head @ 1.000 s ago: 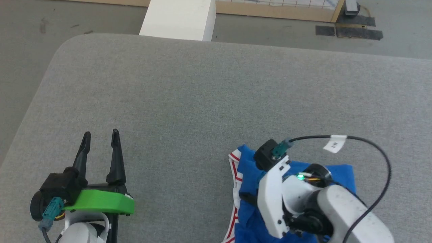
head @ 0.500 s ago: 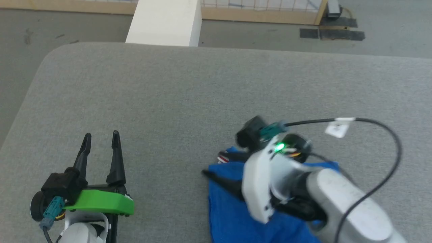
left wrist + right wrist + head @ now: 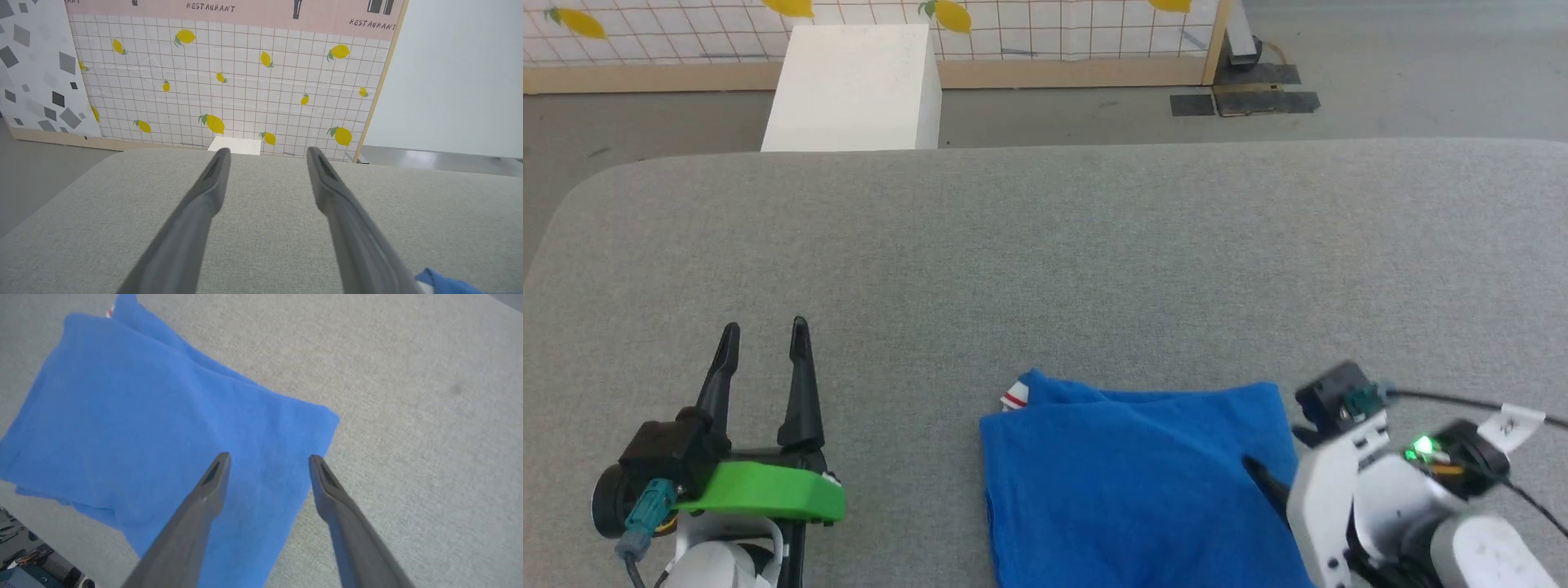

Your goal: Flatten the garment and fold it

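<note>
The shirt (image 3: 1135,482) is lying folded into a rough blue rectangle on the grey table (image 3: 1045,245), near the robot and right of the middle. The bottom of the head view is cutting off its near part, and the right arm is covering its right near corner. Only a scrap of white cuff with red stripes (image 3: 1014,398) is peeking out at the far left corner; the sleeves are otherwise tucked out of sight.

The right gripper (image 3: 269,456) is hanging over the shirt's right side, fingers spread wide and gripping nothing, one above the cloth and the other along its edge. Whether the tips are touching the fabric is hard to make out.

The left gripper (image 3: 765,325) is hovering over bare table, well apart from the shirt, its fingers likewise spread and empty. A white box (image 3: 854,86) is standing on the floor beyond the table.
</note>
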`<state>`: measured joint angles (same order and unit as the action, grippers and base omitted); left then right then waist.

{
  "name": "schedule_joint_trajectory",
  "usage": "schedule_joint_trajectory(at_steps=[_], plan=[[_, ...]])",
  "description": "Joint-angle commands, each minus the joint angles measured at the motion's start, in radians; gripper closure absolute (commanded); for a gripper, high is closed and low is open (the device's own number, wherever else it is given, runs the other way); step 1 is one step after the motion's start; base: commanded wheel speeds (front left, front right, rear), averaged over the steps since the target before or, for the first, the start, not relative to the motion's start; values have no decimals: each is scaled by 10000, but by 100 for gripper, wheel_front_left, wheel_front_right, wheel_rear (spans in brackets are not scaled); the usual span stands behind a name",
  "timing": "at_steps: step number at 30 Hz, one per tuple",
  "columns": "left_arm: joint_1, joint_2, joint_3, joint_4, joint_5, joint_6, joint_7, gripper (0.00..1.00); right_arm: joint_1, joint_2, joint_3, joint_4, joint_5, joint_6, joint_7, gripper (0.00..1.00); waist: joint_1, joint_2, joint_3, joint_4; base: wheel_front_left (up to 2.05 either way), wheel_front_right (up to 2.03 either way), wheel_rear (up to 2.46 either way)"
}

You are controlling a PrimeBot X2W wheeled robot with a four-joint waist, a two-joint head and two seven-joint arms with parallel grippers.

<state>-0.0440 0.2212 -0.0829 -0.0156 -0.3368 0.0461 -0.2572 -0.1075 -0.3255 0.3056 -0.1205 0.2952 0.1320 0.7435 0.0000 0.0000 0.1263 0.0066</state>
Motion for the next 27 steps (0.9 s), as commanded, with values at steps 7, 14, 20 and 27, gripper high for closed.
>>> schedule_joint_trajectory(at_steps=[7,14,20,27], plan=[[56,-16,-10,-64,104,32,-45,0,960,537,-373,815,-931,-13,44,0,0,0,305,100,0,0,0],[56,-128,-33,-76,132,55,-45,0,789,763,-317,1851,-967,-13,-222,61,0,0,469,169,0,0,0],[113,-133,47,-113,133,72,-45,0,254,578,-173,1851,-514,-13,-492,100,0,0,433,-27,0,0,0],[155,-118,344,-331,20,200,-45,0,-1335,-486,836,1796,396,-13,-152,100,0,0,620,-1653,0,0,0]])
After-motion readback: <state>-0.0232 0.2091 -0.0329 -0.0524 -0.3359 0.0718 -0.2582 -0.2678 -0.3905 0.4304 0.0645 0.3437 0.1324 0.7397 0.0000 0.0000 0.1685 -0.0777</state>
